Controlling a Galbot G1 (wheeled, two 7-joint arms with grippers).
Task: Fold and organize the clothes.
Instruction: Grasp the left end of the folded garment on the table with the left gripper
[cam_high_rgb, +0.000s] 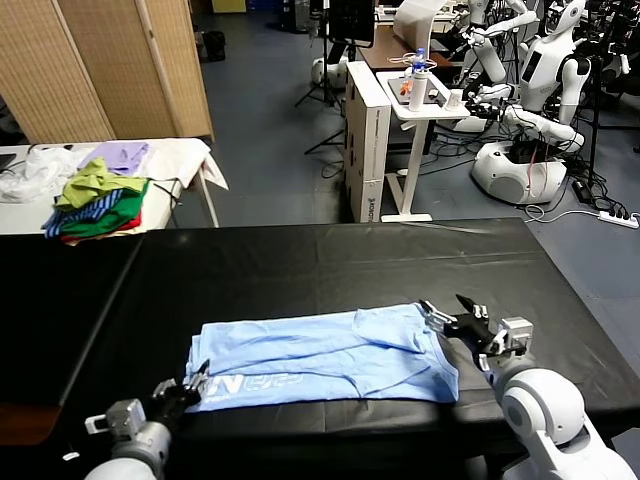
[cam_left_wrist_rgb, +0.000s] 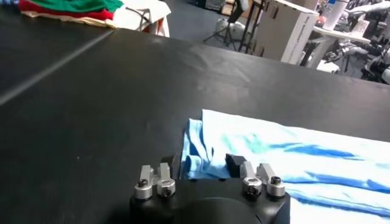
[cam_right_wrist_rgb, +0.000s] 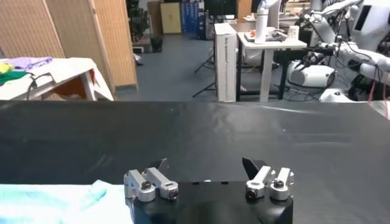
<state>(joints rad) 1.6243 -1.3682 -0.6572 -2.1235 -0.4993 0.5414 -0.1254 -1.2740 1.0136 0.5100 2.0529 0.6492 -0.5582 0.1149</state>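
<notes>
Two grippers flank the T-shirt (cam_high_rgb: 325, 358): left gripper (cam_high_rgb: 196, 383) closing on its corner, right gripper (cam_high_rgb: 447, 313) wide.

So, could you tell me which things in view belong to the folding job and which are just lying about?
Part of the job:
- light blue T-shirt, lying partly folded on the black table
- left gripper, at the shirt's near left corner
- right gripper, open at the shirt's right edge

Just lying about:
- heap of coloured garments on the side table
- lilac cloth behind it
</notes>
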